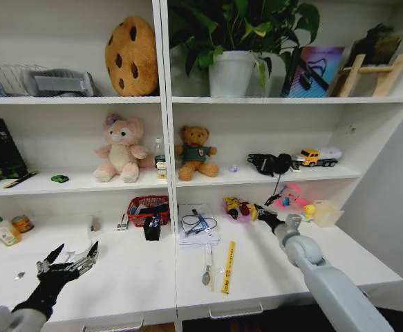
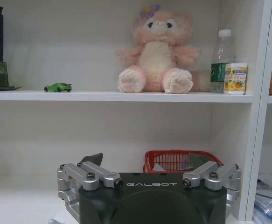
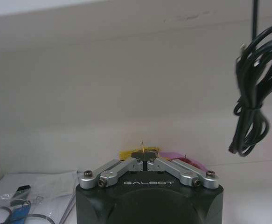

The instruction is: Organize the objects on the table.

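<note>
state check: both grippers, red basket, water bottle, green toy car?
left gripper: open, empty, over the desk
right gripper: shut, at the yellow-pink toy
red basket: upright, holds items
water bottle: upright, capped, on shelf
green toy car: on wheels, on shelf

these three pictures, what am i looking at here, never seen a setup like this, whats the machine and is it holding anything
It is a two-armed robot facing a white desk under wall shelves. The wide picture comes from a camera on its head. The other two come from cameras on its wrists, each looking past that arm's own black gripper.

The left gripper hovers low over the desk with its fingers spread apart and nothing between them. The right gripper reaches toward the colourful toys at the back of the desk; its fingers are shut, and they seem to hold nothing.

On the desk lie a red basket, a yellow ruler and some papers. A tiny green car sits on the shelf, beside a pink plush bear.
</note>
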Tool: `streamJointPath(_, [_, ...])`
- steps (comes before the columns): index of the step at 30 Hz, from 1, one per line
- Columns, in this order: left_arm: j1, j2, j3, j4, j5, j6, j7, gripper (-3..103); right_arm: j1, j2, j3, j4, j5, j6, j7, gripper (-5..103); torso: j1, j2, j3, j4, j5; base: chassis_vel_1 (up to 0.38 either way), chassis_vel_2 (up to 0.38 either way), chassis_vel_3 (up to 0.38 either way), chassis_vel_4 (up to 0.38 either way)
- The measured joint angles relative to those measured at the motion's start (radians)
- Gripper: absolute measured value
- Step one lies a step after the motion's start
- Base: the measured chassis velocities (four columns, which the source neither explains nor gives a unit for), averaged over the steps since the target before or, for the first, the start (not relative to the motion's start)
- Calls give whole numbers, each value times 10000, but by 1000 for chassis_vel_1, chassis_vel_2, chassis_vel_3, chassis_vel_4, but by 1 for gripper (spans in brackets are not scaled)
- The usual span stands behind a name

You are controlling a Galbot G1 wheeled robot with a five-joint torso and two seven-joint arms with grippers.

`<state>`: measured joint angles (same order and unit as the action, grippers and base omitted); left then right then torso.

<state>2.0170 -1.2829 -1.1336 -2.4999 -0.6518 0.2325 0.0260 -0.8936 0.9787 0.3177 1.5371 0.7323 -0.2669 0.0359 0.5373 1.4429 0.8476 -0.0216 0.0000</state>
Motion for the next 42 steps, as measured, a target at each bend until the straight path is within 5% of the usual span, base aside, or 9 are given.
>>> streamJointPath(8, [0,0,0,0,0,0,0,100,635,1319,-188,-1195,-1377,477,-22,0,0,0,-1,1,-2,0,0,0,0])
streamJointPath(30, [0,0,0,0,0,0,0,100,1391,1947,140,-2957,-2076,1283,-440,-3,0,0,-2,1,0,0,0,0,0])
streamJointPath(36, [0,0,0,-1,0,0,0,100,1362,1978,267,-3247,-2346,1529,-416,12,0,0,-2,-1,-1,0,0,0,0])
streamJointPath(42, [0,0,0,0,0,0,-1,100,188,1460,706,-2044,-2210,1473,-226,38,0,0,-3,-4,-3,0,0,0,0])
